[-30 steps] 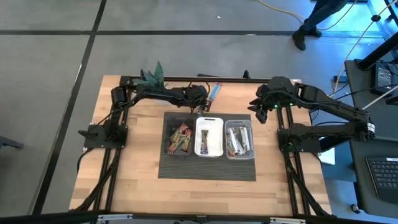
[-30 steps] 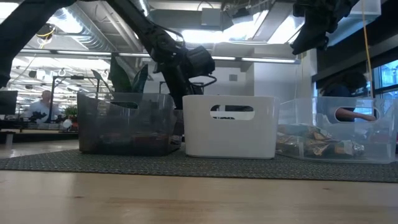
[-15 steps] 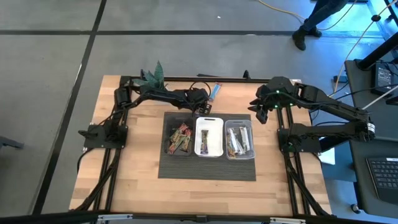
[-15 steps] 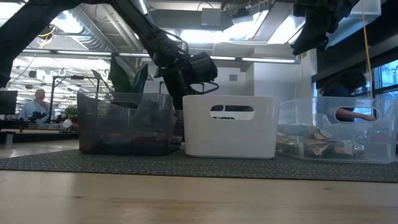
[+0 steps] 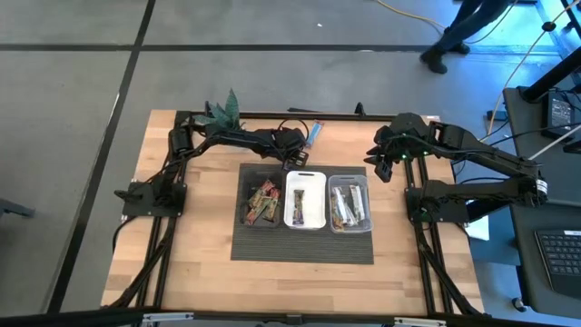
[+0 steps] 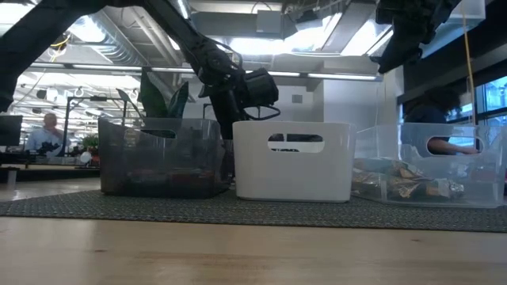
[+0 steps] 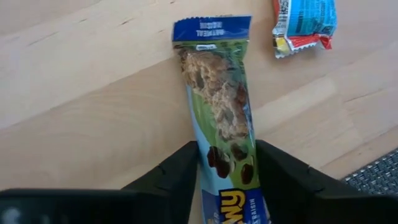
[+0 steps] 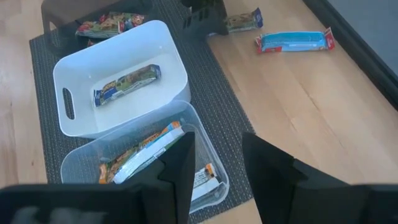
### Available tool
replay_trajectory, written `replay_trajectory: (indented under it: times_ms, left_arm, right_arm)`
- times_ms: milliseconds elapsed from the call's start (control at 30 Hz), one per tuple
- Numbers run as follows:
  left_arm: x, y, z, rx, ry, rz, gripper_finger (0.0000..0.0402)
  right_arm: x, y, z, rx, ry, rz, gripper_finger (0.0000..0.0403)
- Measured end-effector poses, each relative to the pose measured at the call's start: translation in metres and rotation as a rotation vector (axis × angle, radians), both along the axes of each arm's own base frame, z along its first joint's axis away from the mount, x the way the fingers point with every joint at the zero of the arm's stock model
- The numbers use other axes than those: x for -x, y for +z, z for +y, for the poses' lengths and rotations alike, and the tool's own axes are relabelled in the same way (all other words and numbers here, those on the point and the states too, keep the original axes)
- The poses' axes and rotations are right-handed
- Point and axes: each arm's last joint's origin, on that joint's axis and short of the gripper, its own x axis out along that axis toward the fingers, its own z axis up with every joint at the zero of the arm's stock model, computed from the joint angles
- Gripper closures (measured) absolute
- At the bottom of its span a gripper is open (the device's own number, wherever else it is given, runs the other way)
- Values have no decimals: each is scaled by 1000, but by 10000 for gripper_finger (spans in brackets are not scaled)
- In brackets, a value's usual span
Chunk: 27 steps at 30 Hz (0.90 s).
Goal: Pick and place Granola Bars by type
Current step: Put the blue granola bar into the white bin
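My left gripper (image 7: 227, 180) is at the far edge of the mat, behind the white tray (image 5: 305, 218), shut on a blue-and-green granola bar (image 7: 217, 93). A second, bright blue bar (image 5: 315, 133) lies flat on the wood farther off. The black tray (image 5: 243, 202) holds brown-red bars (image 8: 102, 26). One blue-green bar (image 8: 127, 84) lies in the white tray, and silver bars (image 8: 146, 155) fill the clear tray (image 5: 367, 207). My right gripper (image 8: 221, 168) hangs open, high above the clear tray's far right corner. My left gripper pinches the blue-and-green bar between its two fingers (image 7: 180, 174), which lie on the bar's long edges (image 7: 245, 171) near one end. The rest of the bar sticks out past the fingertips, low over the wood. Whether it is lifted clear does not show.
The three trays stand side by side on a dark mat (image 5: 304, 250) at the table's middle. A green plant-like object (image 5: 222, 111) sits at the far left corner. Bare wood lies near and beside the mat. People show in the room beyond.
My left gripper has sunk a little and closed further, staying at the far edge of the mat. My right arm has kept still.
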Motion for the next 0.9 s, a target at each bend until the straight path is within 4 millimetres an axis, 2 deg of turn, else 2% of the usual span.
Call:
replay_trajectory:
  times_ms: [233, 500, 633, 767, 900]
  left_arm:
    - [-1, 1, 0, -1, -2, -6, 291]
    - [1, 7, 3, 2, -8, -11, 307]
    - [4, 29, 7, -37, -16, -71, 307]
    - [6, 60, 11, -86, -41, -178, 307]
    - [9, 95, 7, -118, -141, -296, 307]
  right_arm:
    - [0, 0, 0, 7, 10, 4, 266]
    - [0, 0, 0, 18, 21, 7, 266]
    - [0, 0, 0, 21, 22, 2, 266]
    - [-1, 1, -1, 50, 42, -10, 266]
    - [-4, 4, -2, 92, 72, -32, 266]
